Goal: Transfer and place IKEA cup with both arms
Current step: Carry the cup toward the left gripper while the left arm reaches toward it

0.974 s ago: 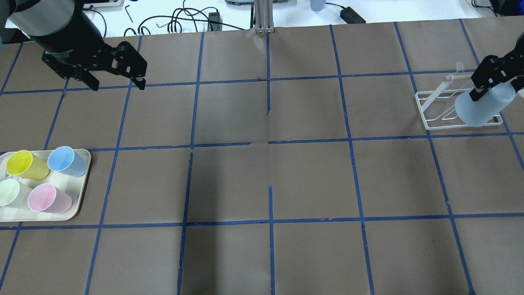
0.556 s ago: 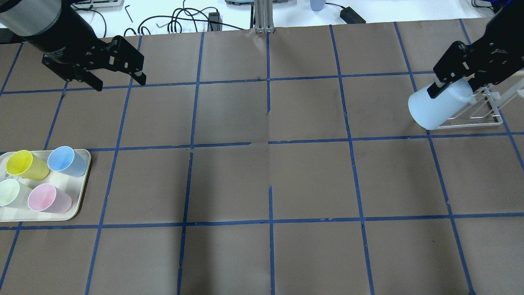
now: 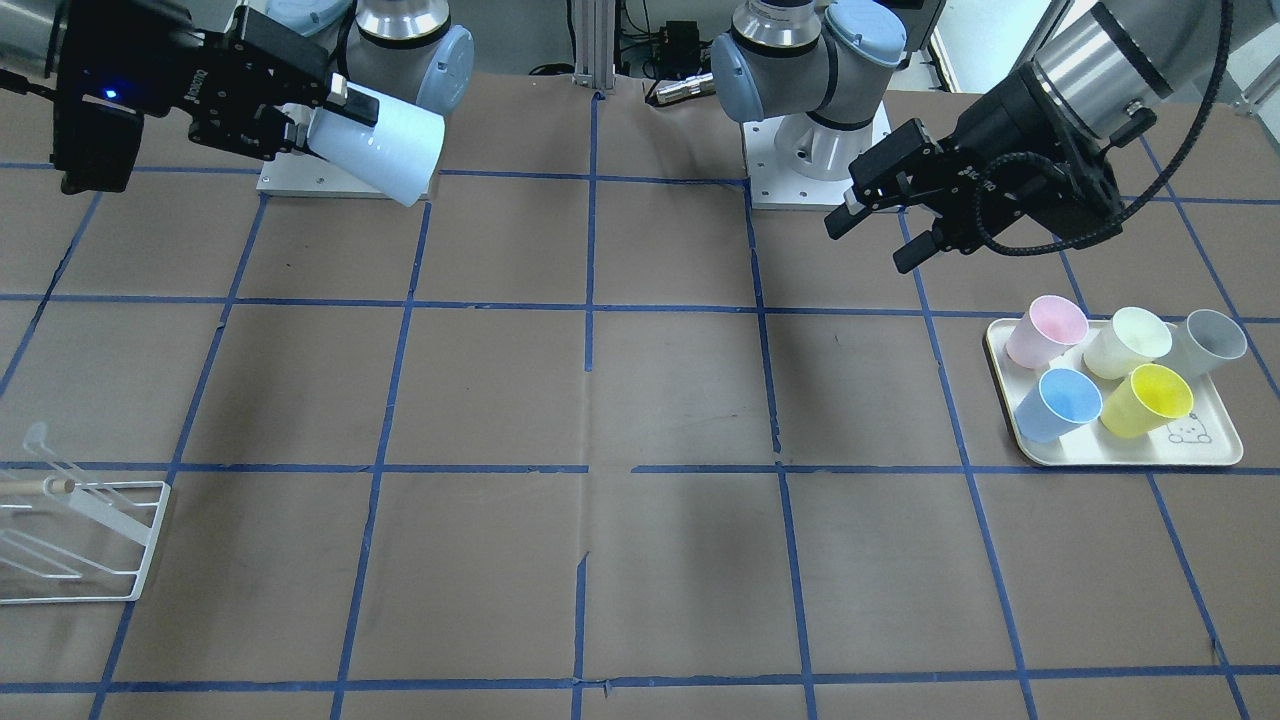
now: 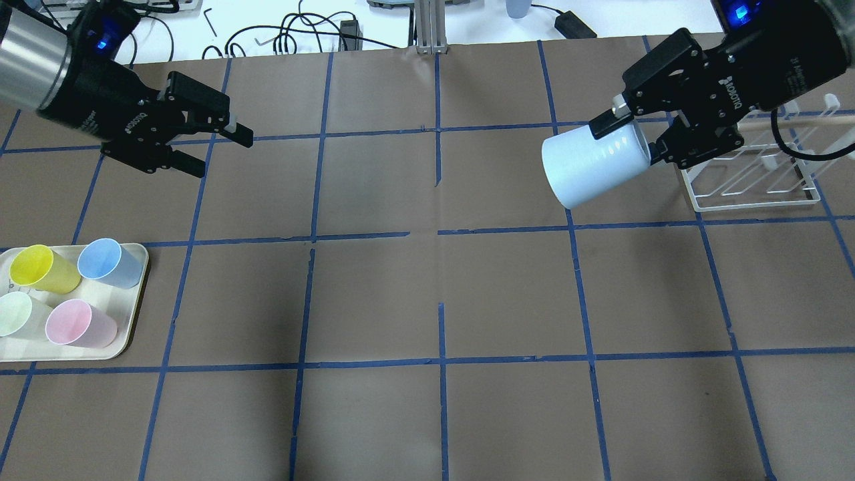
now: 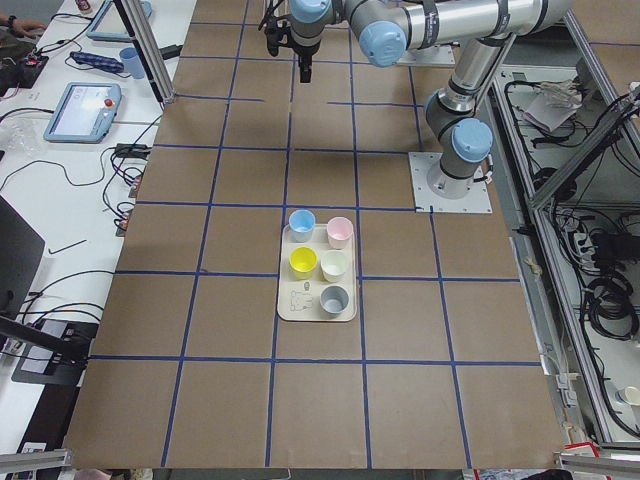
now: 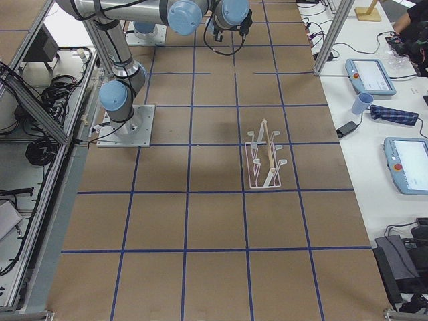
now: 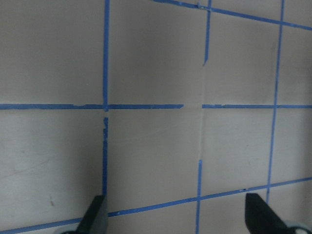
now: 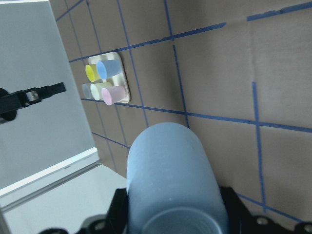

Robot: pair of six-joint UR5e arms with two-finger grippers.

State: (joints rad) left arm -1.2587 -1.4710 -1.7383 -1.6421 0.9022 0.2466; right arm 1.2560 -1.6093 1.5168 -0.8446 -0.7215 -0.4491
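My right gripper (image 4: 631,140) is shut on the pale powder-blue IKEA cup (image 4: 591,167) and holds it above the table. The cup lies tilted on its side, wide end toward the table's middle. In the front-facing view the cup (image 3: 380,140) and the right gripper (image 3: 312,112) are at the top left. The right wrist view shows the cup (image 8: 170,175) between the jaws. My left gripper (image 4: 220,152) is open and empty, high over the far left of the table, jaws pointing toward the middle. It also shows in the front-facing view (image 3: 872,243). Its fingertips (image 7: 97,217) frame bare table.
A cream tray (image 4: 127,334) at the left edge holds a sky-blue cup (image 4: 107,262) and yellow, pink and pale green ones; a grey cup (image 3: 1212,340) shows from the front. A white wire rack (image 4: 755,194) stands at the far right, behind the right gripper.
My right gripper has carried the cup away from the rack, leftward toward the table's middle. My left gripper has shifted a little to the right and turned toward the middle.
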